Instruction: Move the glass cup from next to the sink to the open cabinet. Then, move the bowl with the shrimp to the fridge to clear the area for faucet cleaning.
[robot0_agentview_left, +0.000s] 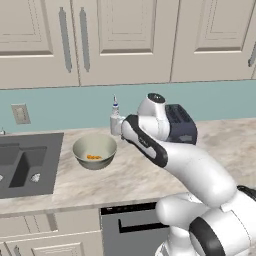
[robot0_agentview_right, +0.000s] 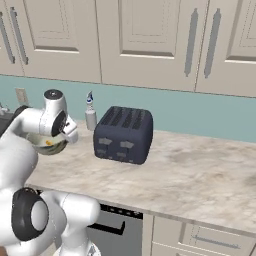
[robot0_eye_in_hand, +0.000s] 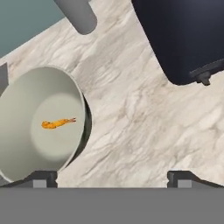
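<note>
The bowl with the shrimp (robot0_agentview_left: 95, 151) is round and cream with a greyish-olive outside. It stands on the marble counter just right of the dark sink (robot0_agentview_left: 27, 165). One orange shrimp (robot0_eye_in_hand: 57, 124) lies inside it. My gripper (robot0_eye_in_hand: 113, 179) hovers above the counter between the bowl (robot0_eye_in_hand: 39, 122) and the toaster, and it looks down. Its jaws are open with nothing between them, and the left fingertip (robot0_eye_in_hand: 43, 178) is near the bowl's rim. The glass cup, the open cabinet, the fridge and most of the faucet are out of view.
A dark four-slot toaster (robot0_agentview_right: 123, 134) stands on the counter right of the bowl. A slim spray bottle with a blue tip (robot0_agentview_left: 115, 114) stands by the teal backsplash. Panelled wall cabinets (robot0_agentview_left: 125, 35) with long handles hang above. Bare counter (robot0_agentview_right: 200, 175) stretches to the right.
</note>
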